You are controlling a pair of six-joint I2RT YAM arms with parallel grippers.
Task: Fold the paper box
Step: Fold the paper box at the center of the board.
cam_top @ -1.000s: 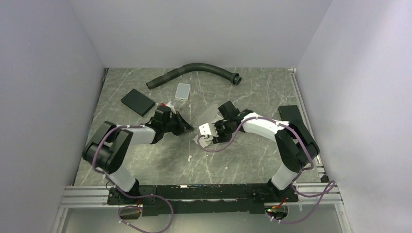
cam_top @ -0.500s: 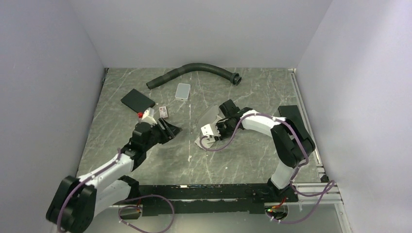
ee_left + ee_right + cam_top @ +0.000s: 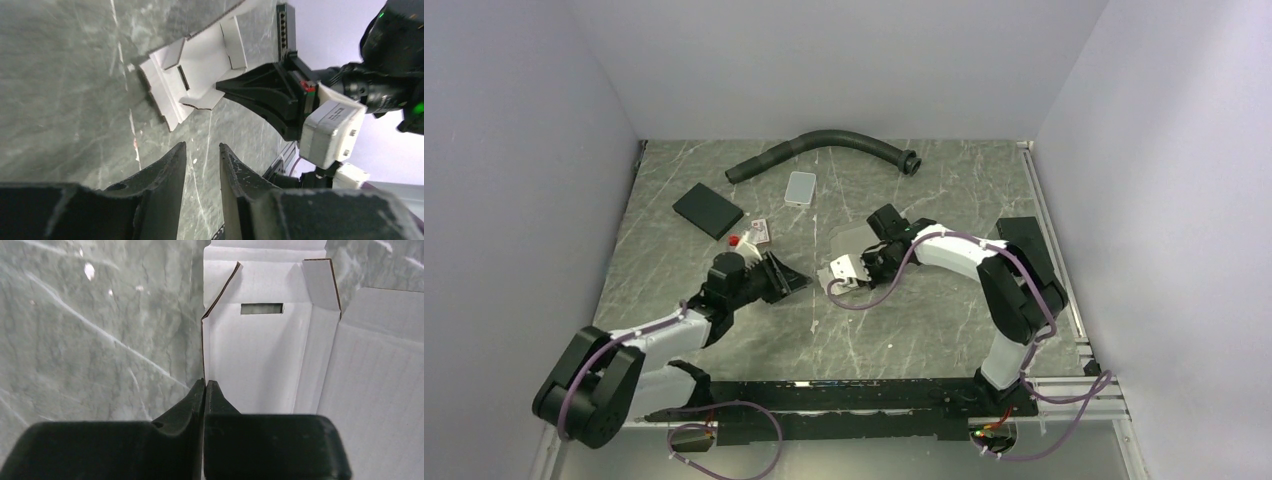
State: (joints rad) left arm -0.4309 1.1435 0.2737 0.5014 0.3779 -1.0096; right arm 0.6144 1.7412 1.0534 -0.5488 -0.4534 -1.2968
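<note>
In the middle of the grey marble tabletop (image 3: pixel 874 340): the paper box (image 3: pixel 265 355), a white sheet with creases, flaps open, not folded up yet, a small slot in one panel. Right claw (image 3: pixel 205 384) squeezed tight together, pinching the thin edge of one box wall. Left claw (image 3: pixel 202 152) near the box on its left side, not touching it, fingers (image 3: pixel 170 167) a little apart, nothing between them. At the back of the tabletop, well apart from the box: a long bent black hose (image 3: pixel 824 141), a small light grey tile (image 3: pixel 801 187), a flat black pad (image 3: pixel 708 210). Near the pad, a tiny thing with a red bit (image 3: pixel 749 235), too small to tell what.
</note>
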